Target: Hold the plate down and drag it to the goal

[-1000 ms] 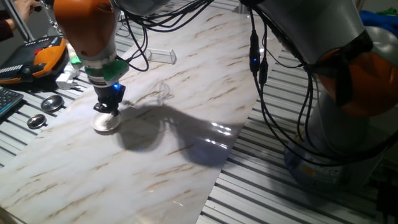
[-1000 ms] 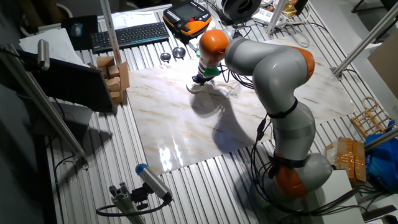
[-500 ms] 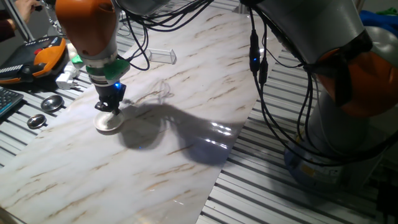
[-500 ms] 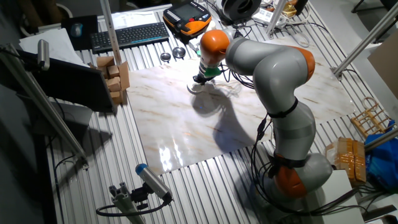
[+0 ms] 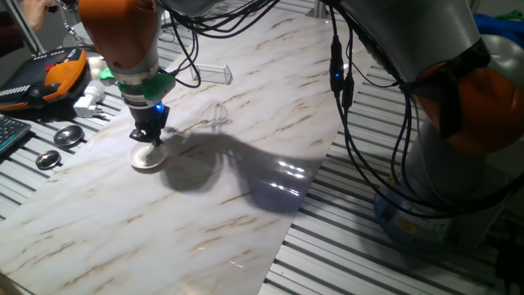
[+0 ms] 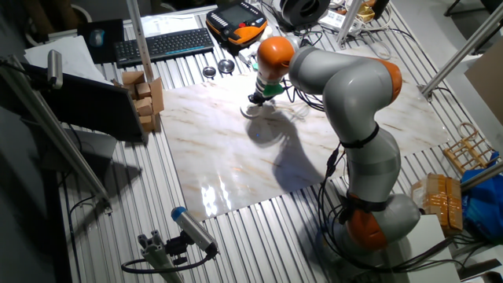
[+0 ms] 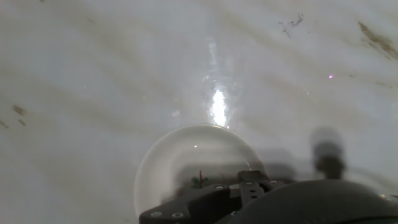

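Near the far-left part of the marble surface (image 5: 246, 188), the gripper (image 5: 151, 140), seemingly closed, presses on the small white plate (image 5: 148, 158), and should keep firm downward pressure while sliding steadily toward the clear plastic goal (image 5: 211, 117) nearby.

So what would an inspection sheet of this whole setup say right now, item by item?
Surface: marbled white board on a slatted metal table.
Job's things: the plate lies flat on the board; the goal, a clear bracket, sits apart from it.
Clutter: two metal discs off the board's edge; a clear box on the board.
Grippers: the gripper presses down on the plate's centre; the jaws are closed.
Cables: black cables hang along the arm.
Surroundings: keyboard, orange pendant, cardboard boxes.
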You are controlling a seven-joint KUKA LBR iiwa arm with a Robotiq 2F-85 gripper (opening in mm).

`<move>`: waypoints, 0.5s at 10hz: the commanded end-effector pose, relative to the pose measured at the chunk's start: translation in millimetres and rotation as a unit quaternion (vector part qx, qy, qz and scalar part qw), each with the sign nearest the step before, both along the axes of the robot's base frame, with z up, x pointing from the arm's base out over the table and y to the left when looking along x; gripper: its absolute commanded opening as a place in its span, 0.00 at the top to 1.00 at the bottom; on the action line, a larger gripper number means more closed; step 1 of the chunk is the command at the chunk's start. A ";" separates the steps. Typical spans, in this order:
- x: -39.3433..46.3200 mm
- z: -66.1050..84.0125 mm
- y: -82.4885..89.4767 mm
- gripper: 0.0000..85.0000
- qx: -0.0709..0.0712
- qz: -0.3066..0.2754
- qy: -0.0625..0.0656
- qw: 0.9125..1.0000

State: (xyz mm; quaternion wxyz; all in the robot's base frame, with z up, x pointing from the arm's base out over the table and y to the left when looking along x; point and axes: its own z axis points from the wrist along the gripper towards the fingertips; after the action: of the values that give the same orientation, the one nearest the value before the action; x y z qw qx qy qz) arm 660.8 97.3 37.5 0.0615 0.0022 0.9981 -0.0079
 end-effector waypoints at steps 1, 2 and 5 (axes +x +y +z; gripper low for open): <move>0.0 0.6 -2.8 1.00 0.000 0.001 0.000 1.000; -0.1 -0.2 -5.4 1.00 -0.002 0.002 0.000 1.000; -0.5 -2.7 -7.5 1.00 -0.001 0.003 0.000 1.000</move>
State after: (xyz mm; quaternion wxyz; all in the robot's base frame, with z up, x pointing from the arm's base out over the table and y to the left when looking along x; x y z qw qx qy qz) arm 660.2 89.8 35.0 0.0610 -0.0010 0.9981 -0.0091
